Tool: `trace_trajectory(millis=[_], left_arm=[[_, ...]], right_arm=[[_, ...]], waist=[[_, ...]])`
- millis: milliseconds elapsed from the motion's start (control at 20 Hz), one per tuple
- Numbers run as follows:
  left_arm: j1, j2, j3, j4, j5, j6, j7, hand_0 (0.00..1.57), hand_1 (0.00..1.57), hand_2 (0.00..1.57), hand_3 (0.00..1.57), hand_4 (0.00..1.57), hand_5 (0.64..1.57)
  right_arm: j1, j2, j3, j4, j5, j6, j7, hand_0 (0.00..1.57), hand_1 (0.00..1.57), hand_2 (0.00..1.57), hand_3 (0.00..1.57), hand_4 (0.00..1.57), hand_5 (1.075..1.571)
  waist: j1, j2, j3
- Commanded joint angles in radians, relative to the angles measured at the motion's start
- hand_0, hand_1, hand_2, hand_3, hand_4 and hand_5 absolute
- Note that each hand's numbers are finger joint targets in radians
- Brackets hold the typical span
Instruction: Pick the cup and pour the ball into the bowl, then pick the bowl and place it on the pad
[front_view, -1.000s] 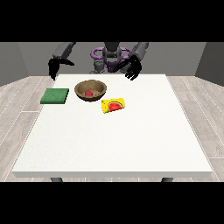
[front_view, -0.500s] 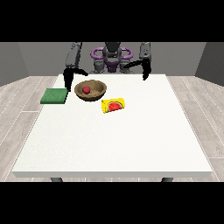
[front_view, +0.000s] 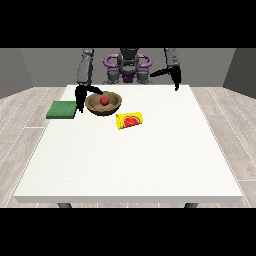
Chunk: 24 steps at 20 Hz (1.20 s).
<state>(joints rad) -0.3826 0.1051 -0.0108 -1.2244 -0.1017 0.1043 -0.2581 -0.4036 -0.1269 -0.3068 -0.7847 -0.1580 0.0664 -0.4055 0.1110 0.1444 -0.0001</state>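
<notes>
Wooden bowl (front_view: 103, 104) sits upright on the white desk (front_view: 130, 160), far side, holding a red ball (front_view: 104, 101). Yellow cup (front_view: 129, 120) lies on its side at the bowl's 4 o'clock, just beside it, long axis running 9-to-3. Green pad (front_view: 61, 109) lies at the bowl's 9 o'clock. Robot hand at the view's left (front_view: 80, 95) straddles the bowl's left rim, fingers pointing down, thumb spread. Robot hand at the view's right (front_view: 174, 76) hangs above the desk's far edge, fingers straight.

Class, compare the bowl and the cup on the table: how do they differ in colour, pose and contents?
The bowl is brown and wooden-looking; the cup is yellow with a watermelon picture. The bowl stands upright, while the cup lies on its side. The bowl holds a red ball; the cup shows nothing inside. Both rest on the white table.
</notes>
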Motion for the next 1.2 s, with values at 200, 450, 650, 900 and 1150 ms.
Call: trace_trajectory(millis=[200, 450, 650, 900, 1150], left_arm=[[0.023, 0.010, 0.020, -0.059, 0.010, -0.036, -0.020, 0.00, 0.00, 0.00, 0.00, 0.00, 1.566], [-0.017, 0.075, 0.058, -0.093, 0.041, -0.086, 0.032, 0.00, 0.00, 0.00, 0.00, 0.00, 1.566], [-0.044, 0.057, 0.035, -0.124, 0.037, -0.086, 0.025, 0.00, 0.00, 0.00, 0.00, 0.47, 1.564], [-0.059, 0.012, -0.015, -0.110, 0.024, -0.091, 0.041, 0.00, 0.00, 0.00, 0.00, 0.71, 1.515], [0.021, 0.038, 0.041, -0.027, 0.065, -0.115, 0.039, 0.00, 0.00, 0.00, 0.00, 0.96, 1.423]], right_arm=[[-0.096, -0.030, -0.017, 0.179, -0.016, 0.012, -0.125, 0.00, 0.00, 0.00, 0.00, 0.14, 1.564], [-0.061, 0.011, -0.058, 0.249, -0.057, -0.063, -0.013, 0.00, 0.00, 0.00, 0.00, 0.46, 1.547], [0.019, -0.051, 0.012, 0.272, 0.111, -0.274, -0.065, 1.57, 1.57, 1.57, 1.09, 0.85, 1.505], [0.007, -0.083, 0.098, 0.237, 0.251, -0.476, 0.036, 1.57, 1.57, 1.57, 1.49, 0.93, 1.563], [-0.005, -0.092, 0.148, 0.189, 0.291, -0.507, 0.271, 1.57, 1.57, 1.57, 1.05, 0.86, 1.567]], waist=[[0.013, 0.055, 0.0005], [0.037, 0.061, 0.0007], [0.088, 0.133, -0.0019], [0.123, 0.085, -0.0056], [0.082, -0.097, -0.0046]])
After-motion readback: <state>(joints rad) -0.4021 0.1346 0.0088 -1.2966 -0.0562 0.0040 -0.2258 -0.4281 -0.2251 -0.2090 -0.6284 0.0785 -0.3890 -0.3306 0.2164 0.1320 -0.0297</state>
